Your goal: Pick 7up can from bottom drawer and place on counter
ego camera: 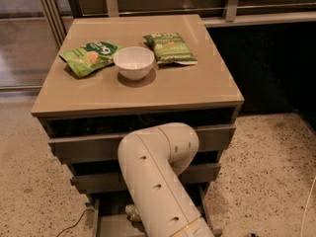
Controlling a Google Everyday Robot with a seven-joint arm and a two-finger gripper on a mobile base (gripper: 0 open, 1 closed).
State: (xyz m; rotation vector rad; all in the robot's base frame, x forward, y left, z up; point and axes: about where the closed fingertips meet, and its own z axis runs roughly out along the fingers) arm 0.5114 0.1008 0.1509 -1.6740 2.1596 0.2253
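Note:
My white arm (157,181) bends down in front of the cabinet and fills the lower middle of the camera view. The gripper is out of sight, hidden behind the arm somewhere low by the drawers. The bottom drawer (106,216) is pulled open, and part of its grey floor shows left of the arm. A small silvery round object (131,212) peeks out at the arm's left edge inside that drawer; it looks like the 7up can, mostly covered. The tan counter (163,90) tops the cabinet.
On the counter stand a white bowl (134,62) and two green snack bags (90,57) (169,47). The two upper drawers (79,147) are slightly open. Speckled floor surrounds the cabinet, with a cable (69,226) at lower left and a dark rail wall behind.

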